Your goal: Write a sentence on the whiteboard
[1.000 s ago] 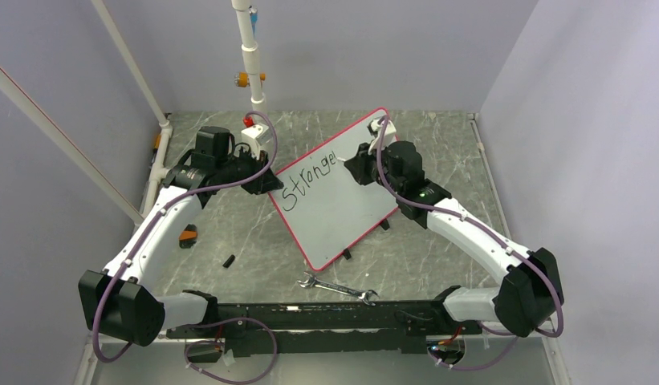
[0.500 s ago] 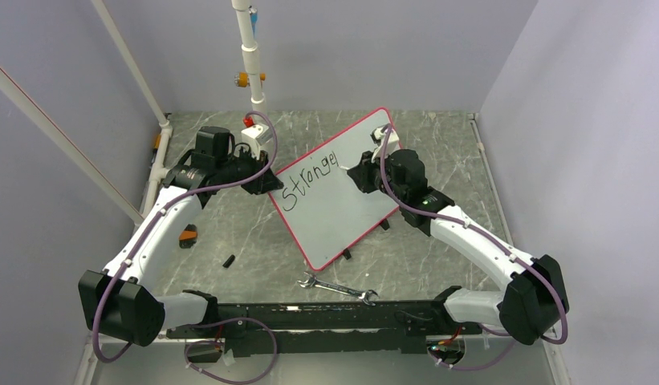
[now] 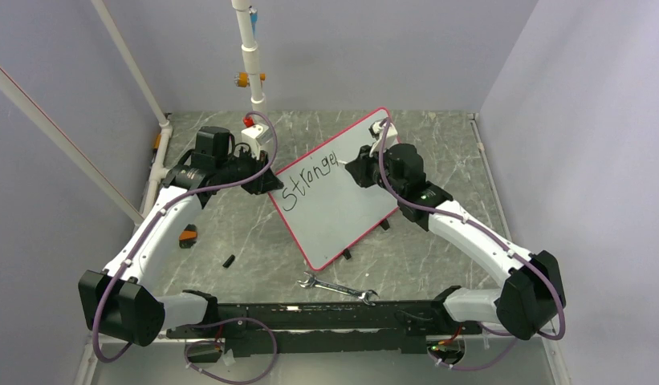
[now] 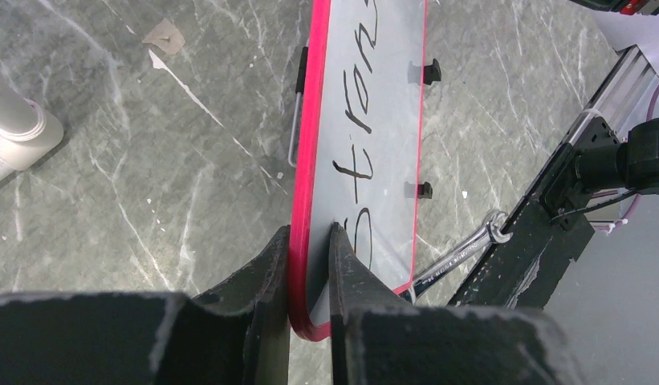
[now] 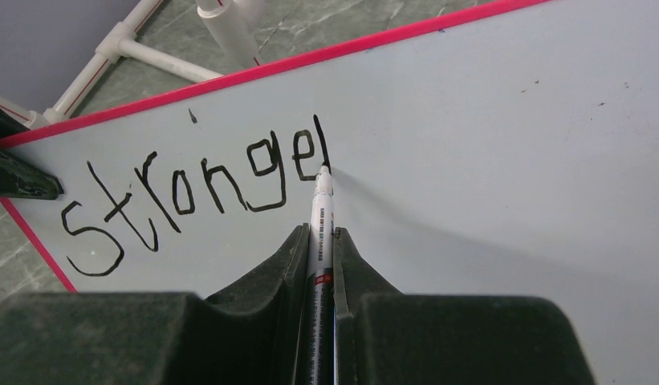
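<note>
The left gripper (image 4: 308, 241) clamps the corner of the whiteboard (image 3: 342, 212), lying askew in the middle of the table (image 3: 229, 233), to steady it while the right gripper (image 5: 316, 237) pinches the marker (image 5: 322, 200), its tip at the newest stroke of the unfinished sentence (image 5: 189, 188).

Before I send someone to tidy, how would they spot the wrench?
Find the whiteboard, the big red-rimmed board askew mid-table. Off its near corner, beside the long black rail, lies the wrench. It alone is slim silver metal; the black scrap left of it is tiny.
</note>
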Motion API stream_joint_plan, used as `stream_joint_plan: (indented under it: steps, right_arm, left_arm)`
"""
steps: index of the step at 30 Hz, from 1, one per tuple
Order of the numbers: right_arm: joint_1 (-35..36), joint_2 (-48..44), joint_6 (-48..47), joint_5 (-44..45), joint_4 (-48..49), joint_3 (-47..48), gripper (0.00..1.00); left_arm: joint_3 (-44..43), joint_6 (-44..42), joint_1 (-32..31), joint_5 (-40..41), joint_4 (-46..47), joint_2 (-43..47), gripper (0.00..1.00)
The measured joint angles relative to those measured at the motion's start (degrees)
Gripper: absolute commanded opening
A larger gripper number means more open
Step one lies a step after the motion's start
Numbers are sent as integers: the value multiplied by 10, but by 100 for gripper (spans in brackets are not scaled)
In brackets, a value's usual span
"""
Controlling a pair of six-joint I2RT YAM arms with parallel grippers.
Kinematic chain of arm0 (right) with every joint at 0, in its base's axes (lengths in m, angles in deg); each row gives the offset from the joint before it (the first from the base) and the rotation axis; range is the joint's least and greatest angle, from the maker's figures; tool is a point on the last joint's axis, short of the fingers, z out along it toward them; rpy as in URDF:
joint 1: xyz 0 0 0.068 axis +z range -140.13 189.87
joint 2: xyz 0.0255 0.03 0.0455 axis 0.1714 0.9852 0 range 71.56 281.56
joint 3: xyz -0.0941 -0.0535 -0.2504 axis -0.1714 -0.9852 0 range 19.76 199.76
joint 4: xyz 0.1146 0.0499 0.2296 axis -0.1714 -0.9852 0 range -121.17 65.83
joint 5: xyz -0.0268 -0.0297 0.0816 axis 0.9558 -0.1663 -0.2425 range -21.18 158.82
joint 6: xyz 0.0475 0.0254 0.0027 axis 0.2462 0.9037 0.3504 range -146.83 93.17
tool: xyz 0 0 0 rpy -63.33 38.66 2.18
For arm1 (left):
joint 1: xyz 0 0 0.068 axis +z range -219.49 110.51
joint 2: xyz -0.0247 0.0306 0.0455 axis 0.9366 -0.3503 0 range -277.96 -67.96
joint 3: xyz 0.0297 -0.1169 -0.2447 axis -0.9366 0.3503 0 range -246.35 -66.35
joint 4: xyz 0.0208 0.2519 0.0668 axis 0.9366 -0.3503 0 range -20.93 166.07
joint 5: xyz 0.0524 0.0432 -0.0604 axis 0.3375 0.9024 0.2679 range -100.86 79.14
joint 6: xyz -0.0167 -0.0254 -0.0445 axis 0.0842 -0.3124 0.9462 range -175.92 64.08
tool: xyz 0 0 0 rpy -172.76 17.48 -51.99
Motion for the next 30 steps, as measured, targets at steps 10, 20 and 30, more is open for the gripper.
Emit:
stream_joint_plan:
  steps: [10,20,30]
  right_arm:
    - [0,25,0,2,2,31,0]
    - [0,42,-1,18,0,59,0]
    - [0,18,-1,30,-23,65,0]
  left_arm:
    - [0,1,0,0,0,0,0]
    - [0,2,0,1,0,0,0]
    - [0,-2,-1,0,0,2,0]
